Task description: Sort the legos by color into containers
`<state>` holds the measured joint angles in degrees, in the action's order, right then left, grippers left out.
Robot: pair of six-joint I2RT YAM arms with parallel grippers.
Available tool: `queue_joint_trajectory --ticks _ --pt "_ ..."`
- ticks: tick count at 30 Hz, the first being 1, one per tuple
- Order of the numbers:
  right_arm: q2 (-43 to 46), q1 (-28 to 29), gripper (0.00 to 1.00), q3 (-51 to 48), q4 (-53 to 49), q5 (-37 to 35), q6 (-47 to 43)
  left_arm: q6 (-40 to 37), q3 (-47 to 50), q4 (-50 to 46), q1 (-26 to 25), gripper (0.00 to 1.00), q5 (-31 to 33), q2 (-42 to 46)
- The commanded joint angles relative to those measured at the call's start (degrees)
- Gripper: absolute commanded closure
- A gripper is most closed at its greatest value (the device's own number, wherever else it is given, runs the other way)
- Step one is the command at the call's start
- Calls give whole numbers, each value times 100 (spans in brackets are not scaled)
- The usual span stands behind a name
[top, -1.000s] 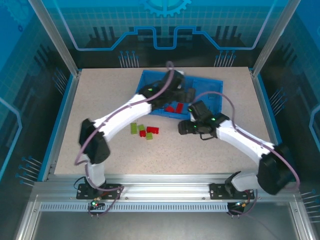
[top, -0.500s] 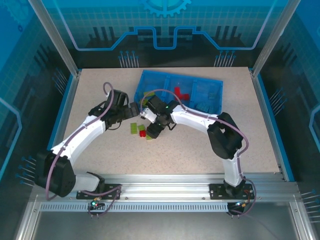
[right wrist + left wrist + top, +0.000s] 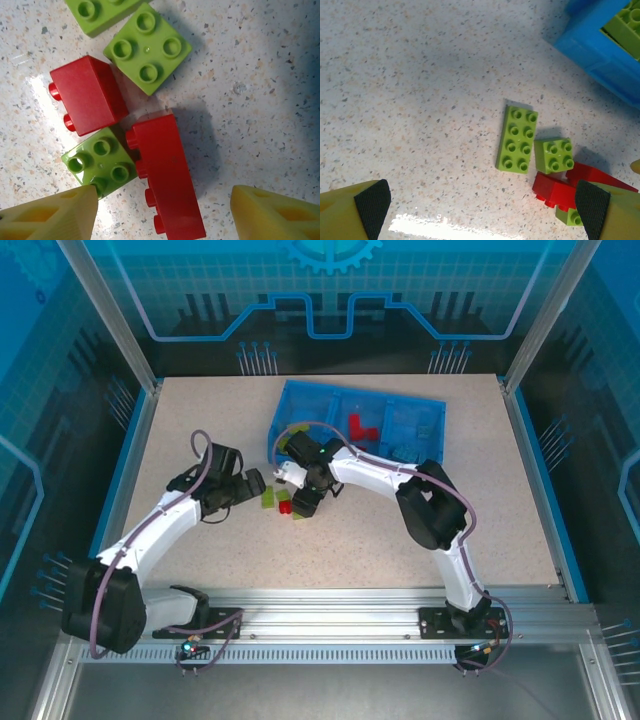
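**Left gripper** (image 3: pixel 480 216): jaws wide apart, nothing between them. It hangs low over bare table (image 3: pixel 410 100), just left of the loose pile. My guess is that it stands off so as not to crowd the other arm's pick.

**Loose pile:** five bricks on the table, just in front of the near-left corner of the tray (image 3: pixel 592 50).
- The long green brick (image 3: pixel 517 139) lies flat, studs up.
- The square green brick (image 3: pixel 553 155) sits just beside it, also studs up.
- The small red brick (image 3: pixel 89 101) is tipped on its side, studs pointing sideways.
- The long red brick (image 3: pixel 167 187) is on its side too, with its studs against the small green brick (image 3: pixel 100 161).
- The two reds and the small green sit packed together, touching.

**Right gripper** (image 3: pixel 162 217): jaws apart, one tip on each side of the long red brick, neither touching it as far as I can tell. The straddle looks set across the brick's narrow width, ready for a pinch. The tip on the green's side sits very near that brick, so there is a risk of dragging it along.

**Tray compartments:**
- Left holds green bricks (image 3: pixel 626 22).
- Middle holds red bricks (image 3: pixel 358 425).
- Right holds pale blue lumps, too small to count.

The long red brick therefore belongs in the middle. I judge the sorting mostly done.
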<state>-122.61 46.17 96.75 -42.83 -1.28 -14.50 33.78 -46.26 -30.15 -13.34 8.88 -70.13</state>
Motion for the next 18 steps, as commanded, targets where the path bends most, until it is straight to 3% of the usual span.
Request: queue_joint_trajectory --ticks 1,13,18 --pt "-55 -117 30 -32 -138 21 -140 116 136 -62 112 1 -158 216" --pt "-168 -158 53 -143 -116 127 -159 85 196 -91 168 1 -159 218" --pt "-128 -97 48 -266 -85 157 -296 86 199 -88 184 1 -159 219"
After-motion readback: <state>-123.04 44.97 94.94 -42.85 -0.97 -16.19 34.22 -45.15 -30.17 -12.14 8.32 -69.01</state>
